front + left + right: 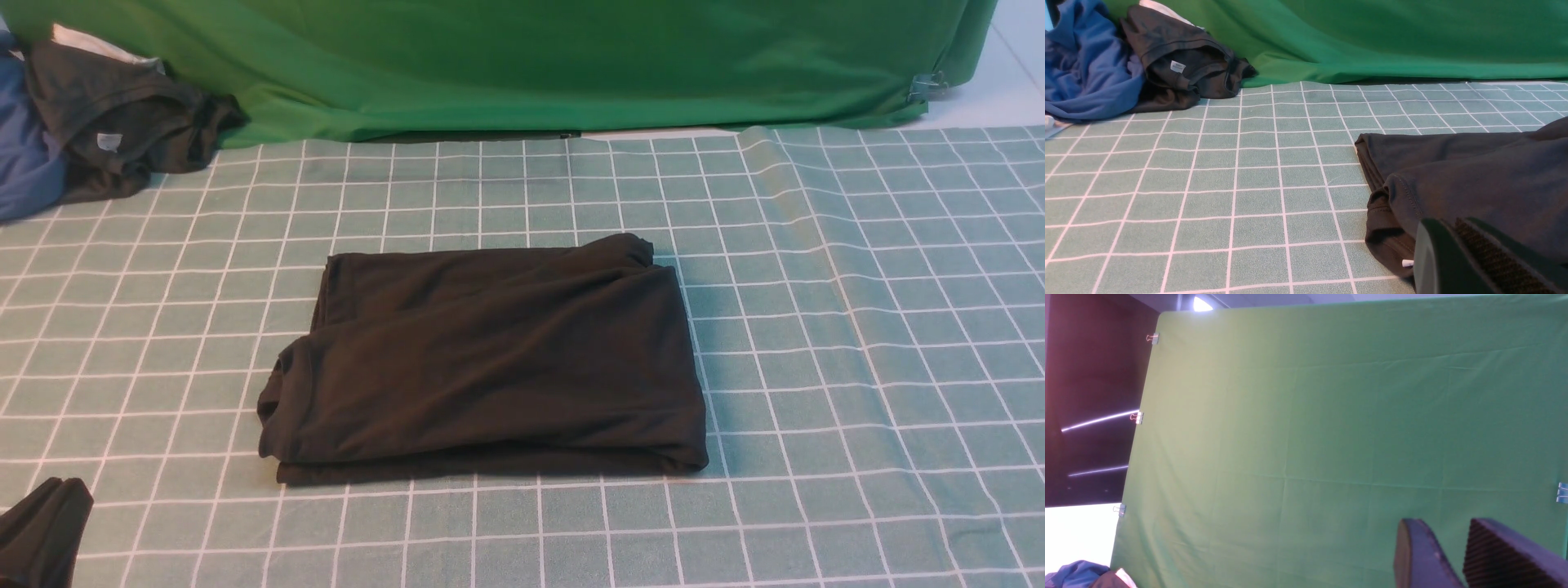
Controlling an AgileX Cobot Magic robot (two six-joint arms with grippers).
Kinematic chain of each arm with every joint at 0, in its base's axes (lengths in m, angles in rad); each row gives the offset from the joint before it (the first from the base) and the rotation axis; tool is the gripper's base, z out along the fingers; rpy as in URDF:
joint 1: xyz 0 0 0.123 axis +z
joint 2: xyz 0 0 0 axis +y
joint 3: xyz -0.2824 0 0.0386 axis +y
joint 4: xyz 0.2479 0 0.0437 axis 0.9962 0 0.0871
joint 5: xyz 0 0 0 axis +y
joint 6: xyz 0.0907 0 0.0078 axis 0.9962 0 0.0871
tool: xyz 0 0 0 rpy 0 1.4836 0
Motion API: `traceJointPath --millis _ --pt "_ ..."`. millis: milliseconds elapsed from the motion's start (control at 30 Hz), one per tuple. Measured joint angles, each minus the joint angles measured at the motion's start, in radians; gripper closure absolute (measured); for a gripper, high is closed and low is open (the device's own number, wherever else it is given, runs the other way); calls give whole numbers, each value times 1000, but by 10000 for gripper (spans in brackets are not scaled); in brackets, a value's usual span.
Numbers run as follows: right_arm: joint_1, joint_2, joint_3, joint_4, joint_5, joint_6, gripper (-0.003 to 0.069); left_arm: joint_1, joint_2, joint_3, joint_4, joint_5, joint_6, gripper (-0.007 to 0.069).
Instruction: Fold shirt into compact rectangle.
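Black ribbed pads are showing on both wrist cameras, and neither is gripping cloth. The left gripper (1457, 241) is sitting clenched, its jaws pressed together with nothing between them, well above the checked tablecloth (1229, 183) and well to the left of the near left corner of the shirt (1474, 179). The right gripper (1457, 555) is standing slightly parted and empty, a sliver of green backdrop (1331, 437) showing between its fingers; it is pointing up and away from the table, so its camera is catching no part of the garment.

Moving outward, the front view is showing the shirt (490, 359) lying folded in the middle of the cloth as a dark, roughly rectangular stack, its long axis running left to right across the robot's front. Its left end is looking looser, with a layer stepping back and the upper edge bulging, while the right edge is lying straighter. The left arm is clearly the nearer one, so any tidying of that uneven end would most likely be falling to it. Far off at the back left, a dark brownish garment (122, 122) and a blue garment (24, 155) are lying heaped, well apart from the work.
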Motion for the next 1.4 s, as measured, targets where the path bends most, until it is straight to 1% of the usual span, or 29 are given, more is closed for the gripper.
traceJointPath --millis 667,933,967,1033,1133,1267,1400 --pt "0 0 0 0 0 1 430 0 0 0 0 1 6 612" --pt "0 2 1 1 31 37 419 0 0 0 0 1 6 612" --pt "0 5 5 12 32 27 419 0 0 0 0 1 6 612" --pt "0 13 8 78 45 -50 419 0 0 0 0 1 6 612" --pt "0 21 8 145 56 -131 419 0 0 0 0 1 6 612" --pt "0 22 8 166 71 -151 419 0 0 0 0 1 6 612" --pt "0 22 8 170 164 -154 420 0 0 0 0 1 6 612"
